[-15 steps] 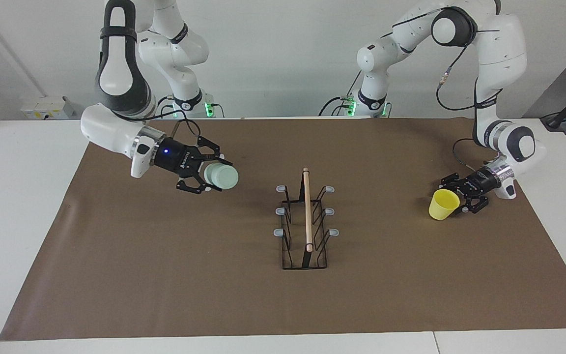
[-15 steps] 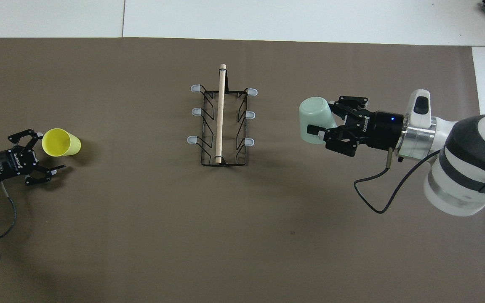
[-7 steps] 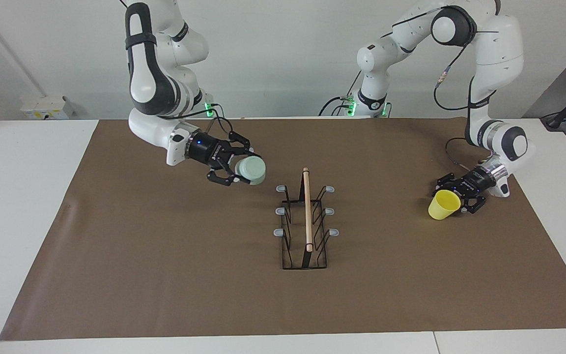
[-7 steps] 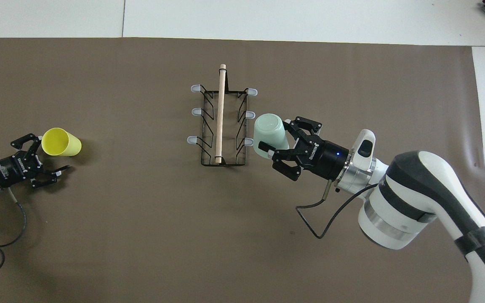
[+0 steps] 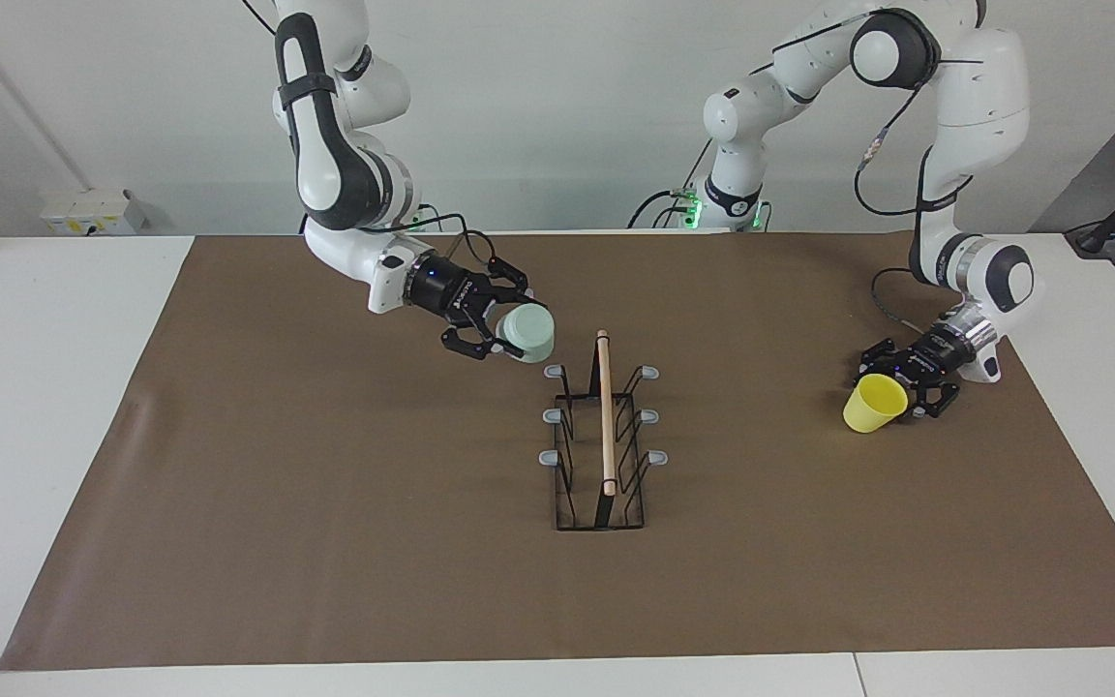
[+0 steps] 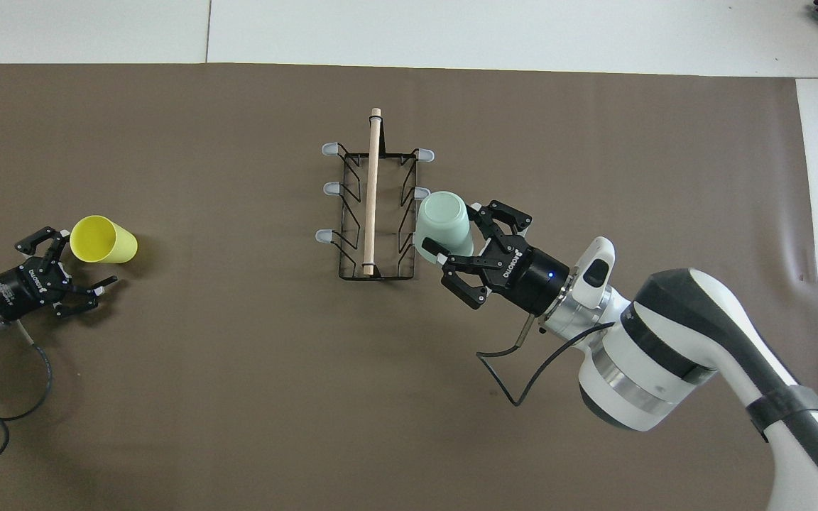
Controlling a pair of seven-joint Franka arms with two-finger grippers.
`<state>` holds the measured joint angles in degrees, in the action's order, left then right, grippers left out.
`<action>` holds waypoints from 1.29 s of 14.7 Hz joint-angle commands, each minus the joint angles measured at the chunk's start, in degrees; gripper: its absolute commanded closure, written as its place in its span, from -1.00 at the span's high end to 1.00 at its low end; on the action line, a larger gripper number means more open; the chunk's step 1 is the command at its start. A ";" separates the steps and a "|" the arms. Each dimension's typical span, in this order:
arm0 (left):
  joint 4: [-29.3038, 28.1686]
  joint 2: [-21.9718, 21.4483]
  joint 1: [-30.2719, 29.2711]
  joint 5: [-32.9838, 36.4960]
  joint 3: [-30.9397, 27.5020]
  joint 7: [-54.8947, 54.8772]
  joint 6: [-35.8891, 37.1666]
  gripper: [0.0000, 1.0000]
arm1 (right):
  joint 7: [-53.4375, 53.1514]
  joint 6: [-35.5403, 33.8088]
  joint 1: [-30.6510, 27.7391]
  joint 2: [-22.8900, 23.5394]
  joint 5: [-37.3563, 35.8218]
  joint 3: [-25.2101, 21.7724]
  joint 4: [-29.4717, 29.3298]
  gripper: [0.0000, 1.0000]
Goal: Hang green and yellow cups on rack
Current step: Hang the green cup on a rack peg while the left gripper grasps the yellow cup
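Note:
The black wire rack (image 5: 567,474) (image 6: 344,241) with a wooden rod (image 5: 605,416) on top stands mid-mat, its grey-tipped prongs bare. My right gripper (image 5: 509,324) (image 6: 455,228) is shut on the mint green cup (image 5: 530,333) (image 6: 443,223). It holds the cup tilted in the air, base toward the rack, beside the prong (image 5: 553,371) nearest the robots on the right arm's side. The yellow cup (image 5: 874,403) (image 6: 104,240) stands upright on the mat toward the left arm's end. My left gripper (image 5: 898,385) (image 6: 86,257) is open, low at the cup's side.
A brown mat (image 5: 325,503) covers most of the white table (image 5: 45,387). A black cable (image 6: 530,369) hangs from the right wrist over the mat. A wall socket box (image 5: 93,211) sits at the table's robot-side edge, at the right arm's end.
My right gripper has carried the green cup from over the open mat across to the rack's right-arm side. My left gripper has shifted slightly by the yellow cup, which has not moved.

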<state>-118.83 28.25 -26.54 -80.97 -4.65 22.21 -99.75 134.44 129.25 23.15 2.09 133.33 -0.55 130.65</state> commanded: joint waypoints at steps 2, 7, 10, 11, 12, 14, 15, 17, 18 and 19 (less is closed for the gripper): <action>-2.20 -2.23 0.96 -1.47 -0.10 4.66 -1.23 1.00 | 3.54 0.82 1.45 0.72 3.16 -0.15 0.39 -1.00; -2.02 -2.05 2.89 -4.02 -0.01 9.08 -2.99 1.00 | 6.79 0.91 1.46 1.69 5.18 -0.15 0.83 -1.00; -2.02 -1.97 3.86 -5.43 -0.10 9.25 -3.69 1.00 | 7.41 0.91 3.12 2.22 8.25 -0.15 1.01 -1.00; -2.02 -1.97 4.29 -5.43 -0.10 9.25 -3.78 1.00 | 7.59 0.65 3.21 2.48 8.87 -0.15 1.10 -1.00; -2.02 -1.97 4.73 -5.51 -0.01 9.25 -4.13 0.98 | 8.63 0.13 3.13 3.00 9.05 -0.06 1.18 -1.00; -2.02 -1.88 5.18 -5.86 -0.01 9.43 -4.92 0.88 | 10.74 -2.06 3.13 5.02 10.27 -0.15 1.27 -1.00; -2.02 -1.97 5.18 -5.87 -0.01 9.52 -4.93 0.79 | 11.54 -2.68 3.13 5.81 10.46 -0.15 1.19 -1.00; -2.02 -1.97 5.44 -5.87 -0.10 9.52 -4.93 0.69 | 11.89 -2.78 3.13 5.91 10.46 -0.15 1.27 -1.00; -2.02 -1.97 5.53 -5.95 -0.10 9.52 -4.93 0.49 | 12.07 -3.04 3.04 6.08 10.46 -0.15 1.27 -1.00; -2.02 -2.05 5.44 -5.87 -0.01 9.52 -4.93 0.10 | 12.25 -3.22 2.95 6.17 10.46 -0.15 1.19 -1.00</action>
<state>-118.98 27.89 -21.99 -85.61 -4.22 31.09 -103.54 144.34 126.50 26.17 6.57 142.22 -0.75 131.49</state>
